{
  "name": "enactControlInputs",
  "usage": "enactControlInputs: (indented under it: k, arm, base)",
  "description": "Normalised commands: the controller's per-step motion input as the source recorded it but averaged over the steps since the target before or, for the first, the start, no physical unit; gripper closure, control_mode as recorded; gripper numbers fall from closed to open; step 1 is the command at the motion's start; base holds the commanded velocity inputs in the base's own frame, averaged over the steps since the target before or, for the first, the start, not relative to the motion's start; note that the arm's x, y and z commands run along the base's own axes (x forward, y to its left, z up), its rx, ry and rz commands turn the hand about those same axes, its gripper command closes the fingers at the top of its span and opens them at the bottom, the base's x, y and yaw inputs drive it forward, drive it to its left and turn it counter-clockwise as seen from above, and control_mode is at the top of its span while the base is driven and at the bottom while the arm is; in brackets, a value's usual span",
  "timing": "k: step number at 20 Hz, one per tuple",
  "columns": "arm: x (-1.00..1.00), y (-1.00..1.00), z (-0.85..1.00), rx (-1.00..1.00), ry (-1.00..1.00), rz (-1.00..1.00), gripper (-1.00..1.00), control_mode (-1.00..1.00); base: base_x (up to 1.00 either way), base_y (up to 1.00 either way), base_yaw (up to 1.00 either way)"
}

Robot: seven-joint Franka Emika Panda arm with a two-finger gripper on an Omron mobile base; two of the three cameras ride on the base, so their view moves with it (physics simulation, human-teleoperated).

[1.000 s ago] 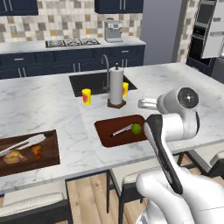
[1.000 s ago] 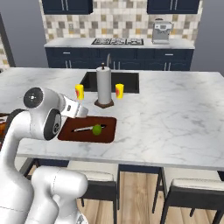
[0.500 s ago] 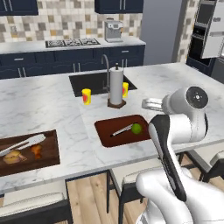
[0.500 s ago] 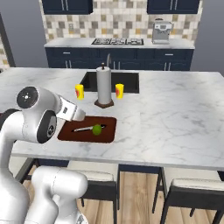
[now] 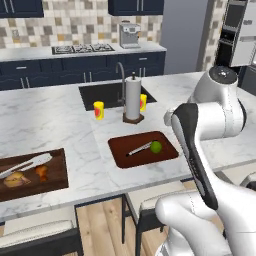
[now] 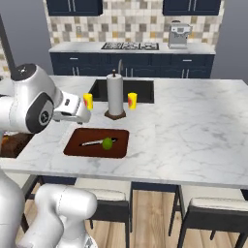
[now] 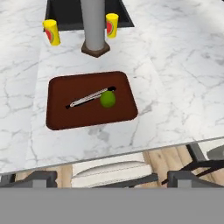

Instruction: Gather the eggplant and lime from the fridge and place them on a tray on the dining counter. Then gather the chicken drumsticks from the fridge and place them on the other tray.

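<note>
Hand view looks down from above the counter's near edge, with the gripper (image 7: 112,179) at the bottom of the picture, its two dark fingertips (image 7: 41,178) set far apart and nothing between them, so it is released and empty. Just past the edge lies a dark brown tray (image 7: 61,113) on the white marble dining counter (image 7: 175,78). On that tray the lime (image 7: 107,99) sits near the middle, touching or just beside a slim silver and black utensil (image 7: 87,99) that lies at a slant. Beyond the tray stands a paper towel holder (image 7: 95,26), upright, with a yellow can (image 7: 51,32) on one side and a second yellow can (image 7: 112,25) on the other, both in front of the dark sink (image 7: 65,13). From the left base view the white arm (image 5: 210,115) rises at the lower right, bends at a raised elbow above the counter's near right part, and its forearm reaches out over the counter. In that view a second tray (image 5: 55,175) lies well to the left of the first, holding what look like chicken drumsticks (image 5: 17,179) beside a long pale utensil (image 5: 25,166). Farther back run navy cabinets (image 5: 60,75), a stovetop (image 5: 82,48) and a coffee machine (image 5: 129,35) under a tiled wall.
</note>
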Motion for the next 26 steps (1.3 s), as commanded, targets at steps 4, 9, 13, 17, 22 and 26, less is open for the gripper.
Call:
enactControlInputs:
  k: [4,9,13,17,22,26]
  arm:
    - [-0.58,0.00,-0.15,0.00,-0.18,0.07,-1.00,-1.00]
    - [-0.69,0.00,-0.09,0.00,-0.11,0.00,-1.00,-1.00]
    - [-0.49,0.00,0.00,0.00,-0.04,0.00,-1.00,-1.00]
    - [-0.24,0.00,-0.07,0.00,-0.01,0.00,-1.00,-1.00]
    - [-0.01,0.00,-0.07,0.00,0.01,0.00,-1.00,-1.00]
    - [0.00,0.00,0.00,0.00,0.00,0.00,-1.00,1.00]
  base:
    - [0.00,0.00,0.00]
    - [0.00,0.00,0.00]
    - [0.00,0.00,0.00]
    - [0.00,0.00,0.00]
    - [0.00,0.00,0.00]
    - [-0.21,-0.11,-0.05]
